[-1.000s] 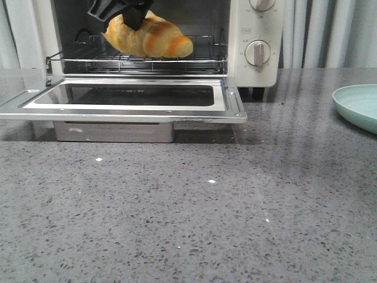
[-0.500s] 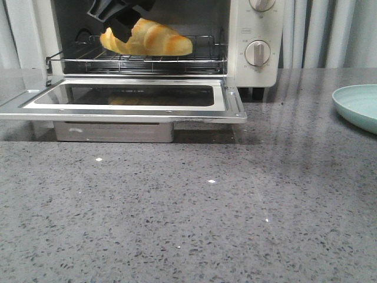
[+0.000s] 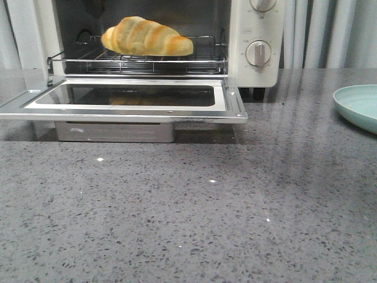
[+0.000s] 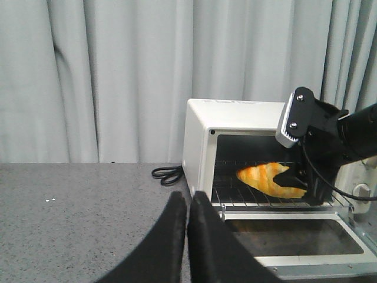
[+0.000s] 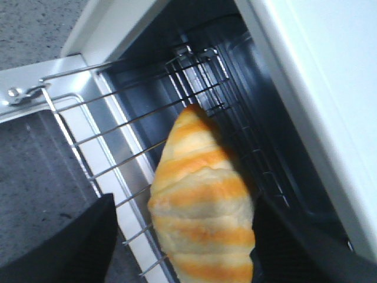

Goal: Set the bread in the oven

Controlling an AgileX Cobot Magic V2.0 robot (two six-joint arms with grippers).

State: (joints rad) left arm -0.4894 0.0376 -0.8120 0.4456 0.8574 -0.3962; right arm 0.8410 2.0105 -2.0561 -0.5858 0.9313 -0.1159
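Note:
The bread, a golden croissant-shaped roll, lies on the wire rack inside the cream-white oven, whose door is folded down flat. It also shows in the left wrist view and the right wrist view. My right gripper is open, with a finger on each side of the bread; the nearer finger stands clear of it. The right arm reaches into the oven mouth. My left gripper is shut and empty, off to the oven's left side.
A pale green plate sits at the right edge of the grey stone table. A black looped cord lies beside the oven's left wall. Grey curtains hang behind. Two round knobs are on the oven's right panel.
My right gripper let go of the bread and rose out of the front view. The bread settled onto the wire rack, lying flatter than before.

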